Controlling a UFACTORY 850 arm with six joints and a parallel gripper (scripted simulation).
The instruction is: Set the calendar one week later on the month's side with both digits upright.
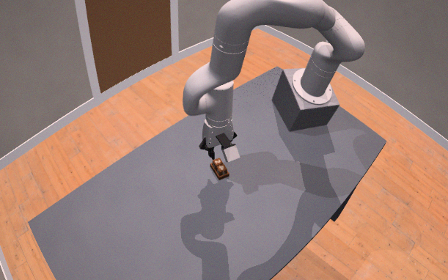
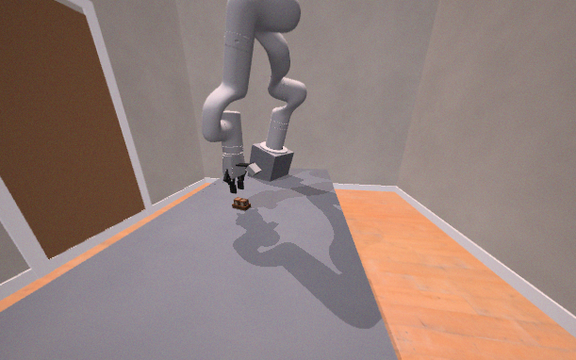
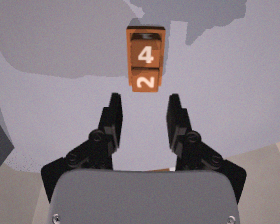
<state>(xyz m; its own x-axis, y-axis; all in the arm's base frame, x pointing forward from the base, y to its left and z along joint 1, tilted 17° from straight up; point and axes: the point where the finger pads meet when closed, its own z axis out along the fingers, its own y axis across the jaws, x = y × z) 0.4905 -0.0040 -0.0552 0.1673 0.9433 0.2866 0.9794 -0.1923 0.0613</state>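
Note:
The small orange-brown tray (image 1: 215,173) (image 2: 241,207) (image 3: 129,52) stands on the table. A cube with a white 4 on top (image 1: 221,168) (image 2: 244,203) (image 3: 146,54) and a cube with a white 2 on top (image 1: 217,161) (image 2: 237,201) (image 3: 145,81) sit side by side in it. In the wrist view the 4 reads upright and the 2 lies turned a quarter turn. The 2 cube hides the near rim; a dark gap shows beyond the 4 cube. Digits on the side faces are not readable. My gripper (image 1: 218,152) (image 2: 238,189) (image 3: 144,105) is partly open, empty, above and behind the tray.
The grey table (image 1: 122,205) (image 2: 156,283) carries the arm's base block (image 1: 305,113) (image 2: 271,162) behind and right of the tray in the top and exterior views. A light grey camera block (image 1: 231,153) (image 2: 254,169) juts out beside the gripper. The arm's shadows lie across the table.

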